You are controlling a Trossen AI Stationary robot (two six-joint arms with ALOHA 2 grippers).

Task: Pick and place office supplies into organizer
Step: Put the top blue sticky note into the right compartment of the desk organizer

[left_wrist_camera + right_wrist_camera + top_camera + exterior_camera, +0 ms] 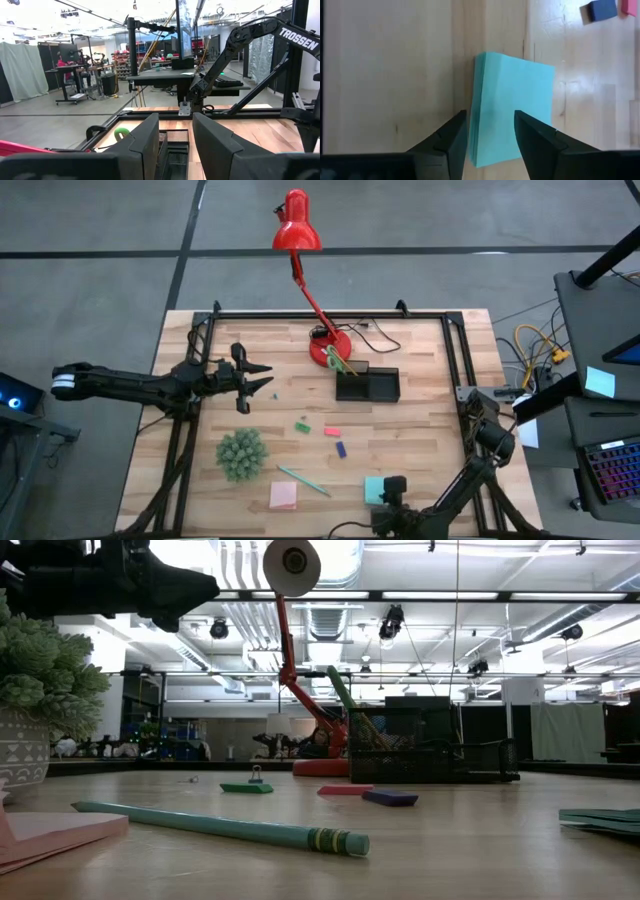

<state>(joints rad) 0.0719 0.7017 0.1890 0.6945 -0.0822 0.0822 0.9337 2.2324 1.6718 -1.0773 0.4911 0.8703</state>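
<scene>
My right gripper (491, 137) is open and points steeply down over the light-blue sticky pad (515, 115), which lies flat on the table near its front edge (374, 489). One finger is at the pad's edge, the other above its middle. A pink pad (283, 496) and a teal pencil (303, 480) lie to the left of it. Small green (302, 426), red-pink (332, 432) and purple (341, 449) pieces lie mid-table. The black organizer (375, 387) stands behind them, green-handled scissors (336, 359) sticking out of its left end. My left gripper (258, 377) waits open, high at the left. My right gripper comes at the light-blue pad from above, slanting down, fingers (536, 137) over its near part. Whether they touch the pad I cannot tell. The pad lies flat on the wood.
A potted green plant (241, 454) sits at the front left. The red lamp's base (329, 347) stands just left of the organizer, its arm reaching past the far edge. A black frame rail (330, 314) runs round the table top.
</scene>
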